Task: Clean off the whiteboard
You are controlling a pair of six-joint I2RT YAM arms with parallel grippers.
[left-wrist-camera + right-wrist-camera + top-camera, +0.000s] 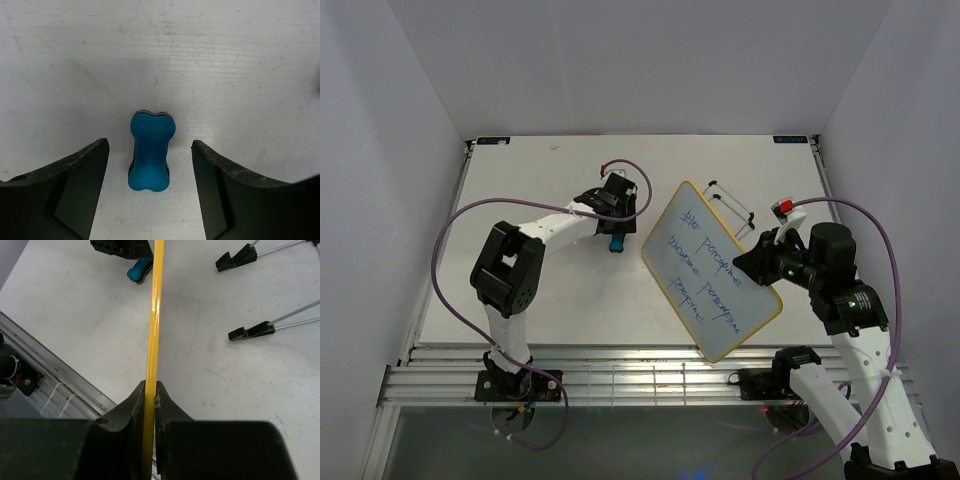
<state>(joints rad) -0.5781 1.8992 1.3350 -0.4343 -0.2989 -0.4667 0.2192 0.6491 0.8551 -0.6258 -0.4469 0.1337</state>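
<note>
Eraser pick-up step: right claw [150, 388] clamps the whiteboard [712, 270] edge; left claw [150, 145], wide, straddles the eraser [150, 156]. Next: close, lift.

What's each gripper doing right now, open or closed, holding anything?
Left gripper: open, fingers either side of the blue eraser, not gripping it.
Right gripper: closed on the whiteboard at its yellow edge.

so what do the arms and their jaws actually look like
The left arm and right arm both have white links with chunky black joint housings. A purple cable loops along each one. The jaws are matt black plastic, curved and scuffed. The right wrist carries a small red tab and a green light.
</note>
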